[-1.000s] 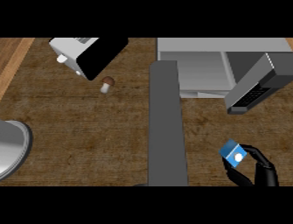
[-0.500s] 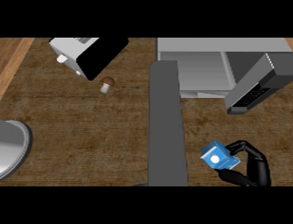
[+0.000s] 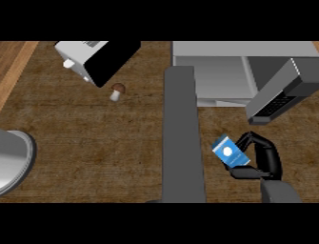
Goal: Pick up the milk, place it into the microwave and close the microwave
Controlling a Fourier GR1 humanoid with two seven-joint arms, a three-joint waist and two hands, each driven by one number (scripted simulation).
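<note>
Shifted left and up from its earlier place, the small blue milk carton with a white round mark [image 3: 228,152] now sits tilted beside the long grey bar [image 3: 183,138]. Black fingers [image 3: 254,139] and thumb of the right hand [image 3: 264,159] curl round the carton; the grey forearm enters from the lower edge. Above stands the grey box-shaped microwave [image 3: 222,71], its dark-faced door [image 3: 288,93] swung open. A brown-capped mushroom [image 3: 117,91] lies on the wood-grain counter [image 3: 84,138].
</note>
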